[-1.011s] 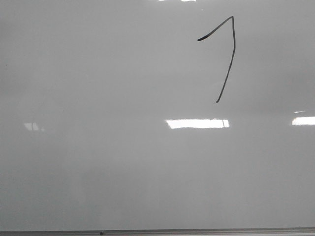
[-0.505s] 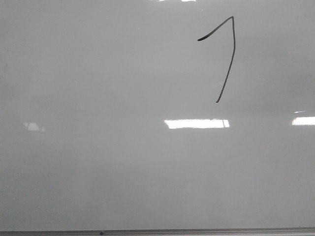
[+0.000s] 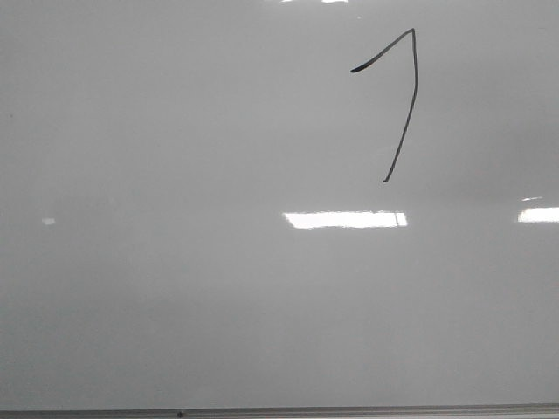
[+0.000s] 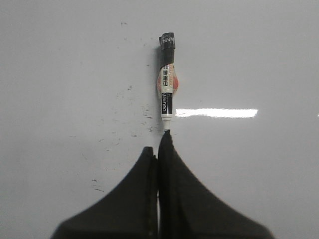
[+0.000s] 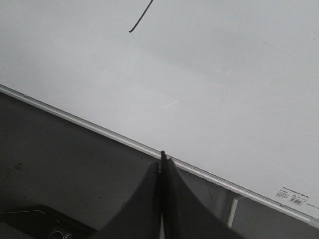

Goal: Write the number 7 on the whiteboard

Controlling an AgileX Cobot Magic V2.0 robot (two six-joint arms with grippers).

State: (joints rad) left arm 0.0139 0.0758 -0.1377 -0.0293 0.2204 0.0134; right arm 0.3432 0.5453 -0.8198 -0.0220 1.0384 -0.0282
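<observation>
We see the number 7 [image 3: 403, 96] drawn in thin black line on the whiteboard [image 3: 175, 262]: a short slanted stroke rises to a peak, and from there a long, slightly curved stroke runs down. In the front view it sits in the upper right part of the board, above a bright strip of reflected light [image 3: 345, 219], and neither arm shows there. In the right wrist view only the lower end of the stroke [image 5: 141, 18] is visible, well apart from the right pincer [image 5: 162, 162] and out beyond its tips.

We find the right pincer pressed together, its two dark fingers [image 5: 144, 199] meeting along a thin seam with nothing between them. Its tips lie in line with the board's grey metal frame edge [image 5: 99, 130]; whether they touch it we cannot tell. On the near side of that edge, around the pincer, lies a dark surface [image 5: 55, 159], and a small label [image 5: 291, 195] sits on the board's corner off to one side.

The left pincer [image 4: 160, 144] is likewise closed, its fingers [image 4: 184, 199] meeting with almost no gap. A marker [image 4: 167, 79] lies flat on the white surface just beyond its tips, pointing away in line with the fingers, its near end close to the fingertips. Whether they grip that end we cannot tell. Small black specks [image 4: 129, 114] dot the board beside the marker.
</observation>
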